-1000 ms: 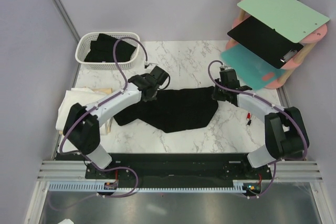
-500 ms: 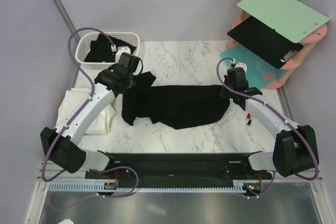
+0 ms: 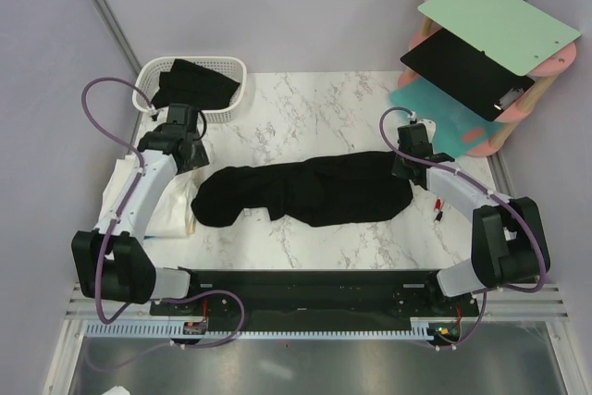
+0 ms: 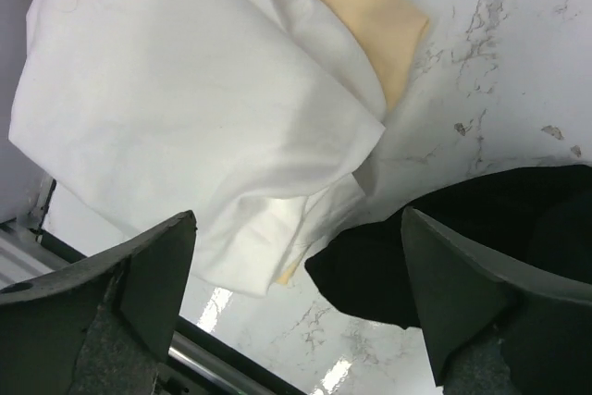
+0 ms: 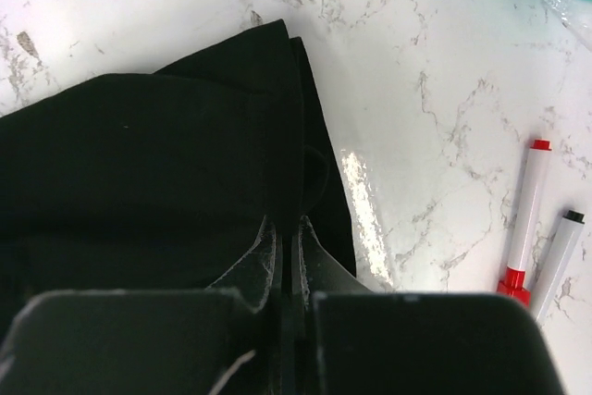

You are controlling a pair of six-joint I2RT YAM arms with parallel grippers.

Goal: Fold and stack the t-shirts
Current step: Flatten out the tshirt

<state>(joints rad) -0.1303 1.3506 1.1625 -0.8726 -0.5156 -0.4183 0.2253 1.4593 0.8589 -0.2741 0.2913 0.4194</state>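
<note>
On the marble table (image 3: 324,247), a black t-shirt (image 3: 305,190) lies as a long, rumpled band across the middle, running from left to right between the two arms. The right gripper (image 5: 285,247) is at the shirt's right end, its fingers pressed together on a fold of the black cloth, which bunches up between them while the rest lies flat on the marble. Just to the right of that end, two markers lie side by side on the table, one with a red cap (image 5: 523,219) and one with a black cap (image 5: 560,252), both clear of the shirt. The left gripper (image 4: 296,275) hangs above the table's left edge with its fingers spread wide and nothing between them; the shirt's left end lies below and to one side of it, apart from both fingers. Under it sits a loosely folded white t-shirt (image 4: 185,117) with a cream t-shirt (image 4: 361,6) showing from beneath. Farther back, at the far left corner, a white lattice basket (image 3: 153,80) holds more black shirts (image 3: 194,85). At the far right, a pink-framed rack (image 3: 490,141) carries a teal board (image 3: 444,122), a black board (image 3: 462,67) and a green board (image 3: 499,20) on top.
</note>
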